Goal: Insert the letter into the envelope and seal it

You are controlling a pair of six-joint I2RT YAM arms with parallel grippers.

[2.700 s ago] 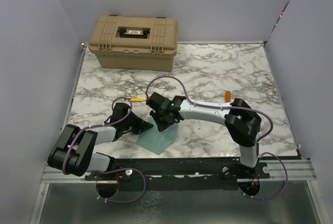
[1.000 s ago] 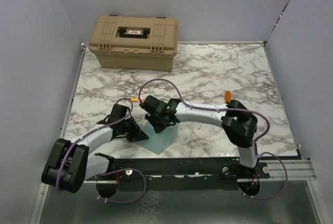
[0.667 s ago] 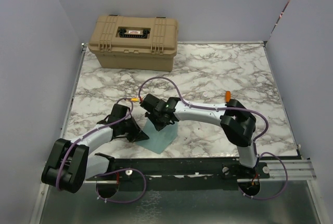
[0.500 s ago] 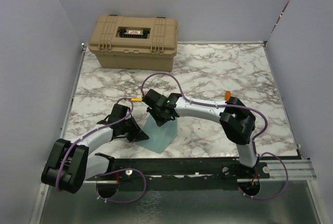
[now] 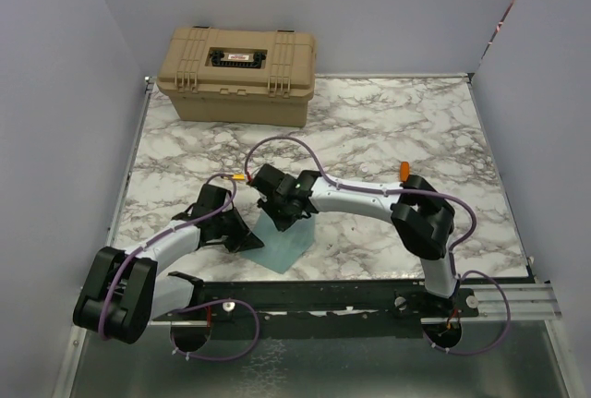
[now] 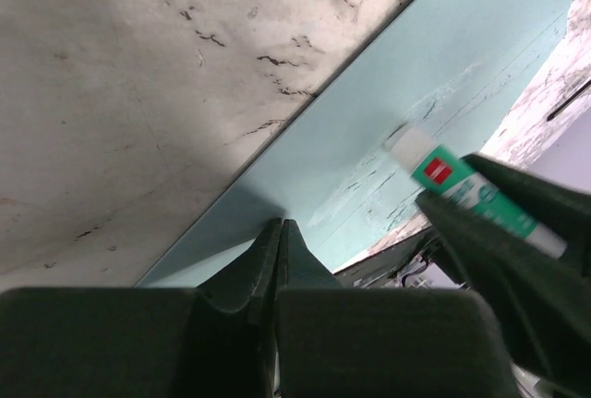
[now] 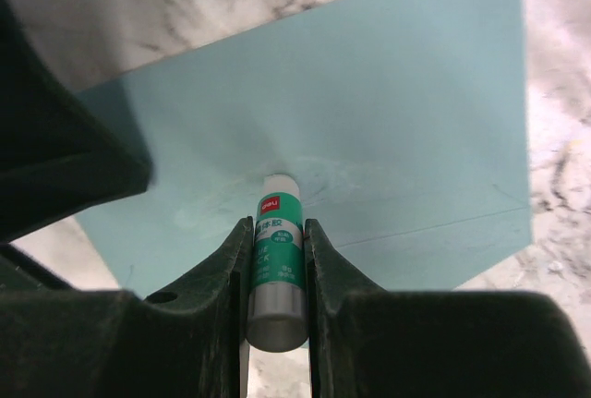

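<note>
Right gripper round cylindrical glue stick — over flat teal envelope

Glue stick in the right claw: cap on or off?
Off. The glue stick held in the right claw shows a bare white tip set against the envelope, with shiny smear marks around it.
</note>
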